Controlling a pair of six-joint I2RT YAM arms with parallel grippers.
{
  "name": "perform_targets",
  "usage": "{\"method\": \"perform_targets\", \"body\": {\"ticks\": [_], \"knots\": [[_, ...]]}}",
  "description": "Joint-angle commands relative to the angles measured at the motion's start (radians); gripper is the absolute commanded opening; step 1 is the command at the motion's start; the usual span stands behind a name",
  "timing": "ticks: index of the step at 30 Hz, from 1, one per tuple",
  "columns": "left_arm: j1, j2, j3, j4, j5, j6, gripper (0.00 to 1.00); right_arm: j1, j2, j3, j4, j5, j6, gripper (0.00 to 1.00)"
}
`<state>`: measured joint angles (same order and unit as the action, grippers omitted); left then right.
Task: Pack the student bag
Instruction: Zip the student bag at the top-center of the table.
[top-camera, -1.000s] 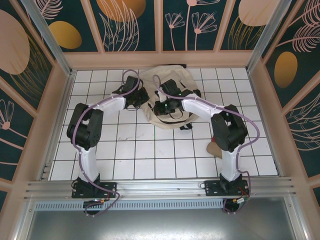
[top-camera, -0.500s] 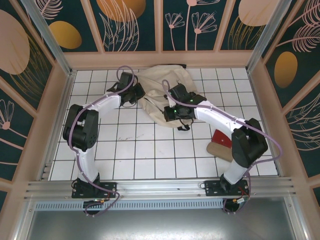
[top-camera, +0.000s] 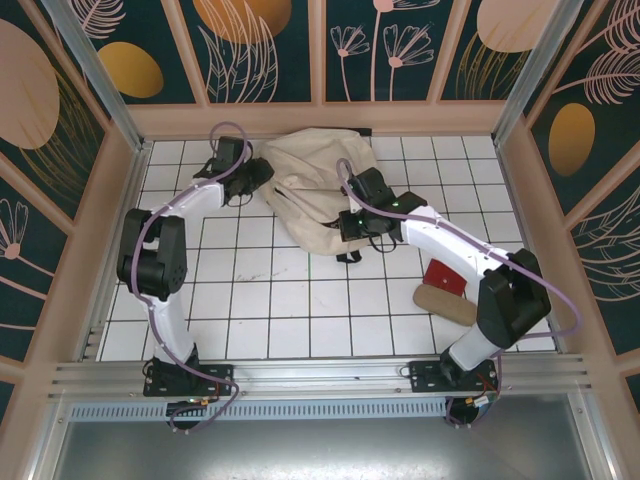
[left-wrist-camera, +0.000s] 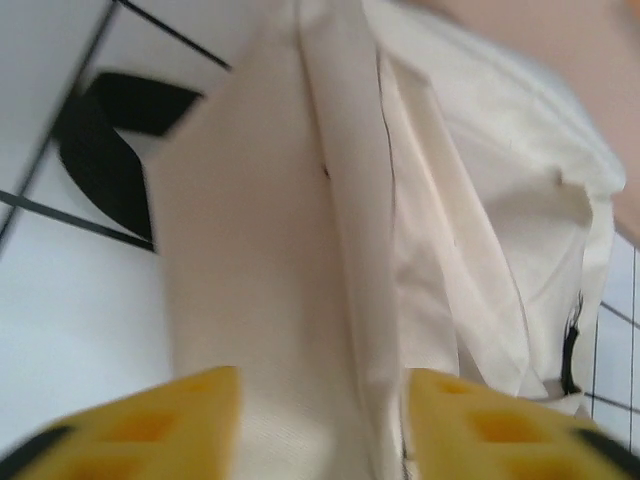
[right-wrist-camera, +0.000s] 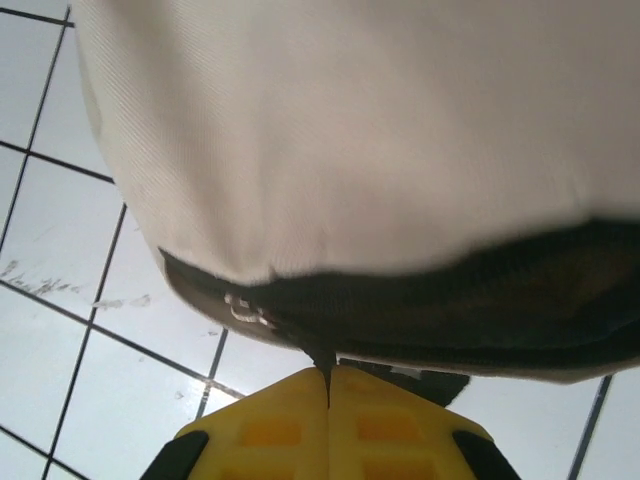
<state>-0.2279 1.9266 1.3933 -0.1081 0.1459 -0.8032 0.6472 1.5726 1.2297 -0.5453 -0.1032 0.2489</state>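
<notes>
The left jaws stood apart, a fold of the student bag (left-wrist-camera: 300, 250) lying between them. The right jaws were pressed together, pinching its dark edge (right-wrist-camera: 420, 300) directly ahead, above the counter (right-wrist-camera: 60, 330).

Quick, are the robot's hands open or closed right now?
Left gripper: open, fabric of the student bag between its fingers.
Right gripper: shut, pinching the student bag's dark edge.

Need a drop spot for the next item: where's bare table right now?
Widest bare tiles: near centre, between the two arms, in front of the student bag. Also the far right corner beside the bag. Crowded: the near right, where a red flat item and tan pad lie by the right arm.
</notes>
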Motion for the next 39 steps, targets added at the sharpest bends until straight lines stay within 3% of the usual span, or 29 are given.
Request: {"method": "perform_targets", "body": {"ticks": [1, 4, 9, 14, 20, 27, 33, 39], "knots": [[0.024, -0.13, -0.055, 0.016, -0.034, 0.02, 0.65, 0.025, 0.029, 0.026, 0.059, -0.095, 0.002, 0.0], [0.024, -0.246, -0.174, 0.0, -0.035, 0.001, 0.74, 0.046, 0.058, 0.05, 0.106, -0.149, 0.0, 0.0], [0.007, -0.405, -0.386, 0.031, 0.087, -0.102, 0.75, 0.073, 0.117, 0.103, 0.13, -0.194, -0.007, 0.0], [-0.063, -0.507, -0.553, 0.127, 0.148, -0.263, 0.77, 0.08, 0.151, 0.136, 0.134, -0.208, -0.011, 0.0], [-0.176, -0.481, -0.595, 0.312, 0.198, -0.424, 0.76, 0.08, 0.141, 0.127, 0.117, -0.172, -0.013, 0.0], [-0.234, -0.382, -0.588, 0.433, 0.205, -0.512, 0.64, 0.08, 0.106, 0.105, 0.101, -0.127, -0.012, 0.0], [-0.235, -0.355, -0.592, 0.424, 0.185, -0.542, 0.55, 0.08, 0.093, 0.1, 0.09, -0.09, -0.003, 0.0], [-0.236, -0.348, -0.614, 0.343, 0.148, -0.556, 0.61, 0.078, 0.095, 0.098, 0.084, -0.046, 0.013, 0.0]]}}
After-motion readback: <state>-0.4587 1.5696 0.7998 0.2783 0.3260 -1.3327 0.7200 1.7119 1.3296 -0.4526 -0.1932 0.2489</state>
